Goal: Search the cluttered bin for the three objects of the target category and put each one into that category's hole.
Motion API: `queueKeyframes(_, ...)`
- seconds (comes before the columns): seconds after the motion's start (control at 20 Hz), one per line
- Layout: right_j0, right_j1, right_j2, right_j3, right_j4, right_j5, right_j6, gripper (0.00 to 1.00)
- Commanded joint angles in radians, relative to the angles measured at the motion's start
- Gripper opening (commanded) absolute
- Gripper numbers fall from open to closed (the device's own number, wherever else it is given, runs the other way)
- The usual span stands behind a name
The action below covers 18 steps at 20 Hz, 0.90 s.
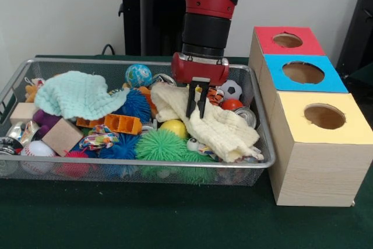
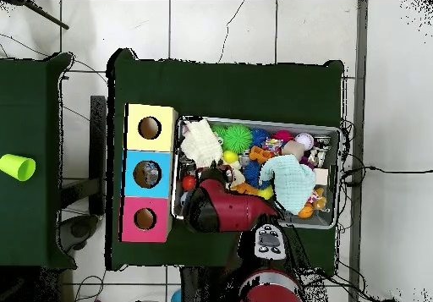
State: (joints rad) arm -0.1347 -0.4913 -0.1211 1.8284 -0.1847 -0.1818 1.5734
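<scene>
Green-covered table holds the wire bin [image 1: 17, 86]. Your gripper [image 1: 197, 112] hangs with fingers nearly together, tips touching the cream cloth [image 1: 218, 126], which runs lengthwise toward the yellow-topped box [image 1: 326, 144].

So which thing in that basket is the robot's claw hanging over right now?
Look in the wire basket, towards the end nearest the three coloured boxes. A crumpled cream cloth lies there under the gripper, draping towards the basket's front corner. The other cloth is mint green and lies at the opposite end.
</scene>
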Motion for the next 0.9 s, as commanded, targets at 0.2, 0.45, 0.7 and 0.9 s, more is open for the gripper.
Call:
queueKeyframes(0.2, -0.01, 0.023, 0.035, 0.041, 0.014, 0.015, 0.188, 0.0)
queueKeyframes(0.45, -0.019, 0.003, 0.045, 0.043, 0.008, 0.041, 0.178, 0.0)
queueKeyframes(0.7, -0.052, -0.148, 0.044, 0.108, -0.037, 0.156, 0.117, 0.0)
queueKeyframes(0.9, -0.178, -0.299, 0.139, 0.18, -0.09, 0.276, 0.032, 0.0)
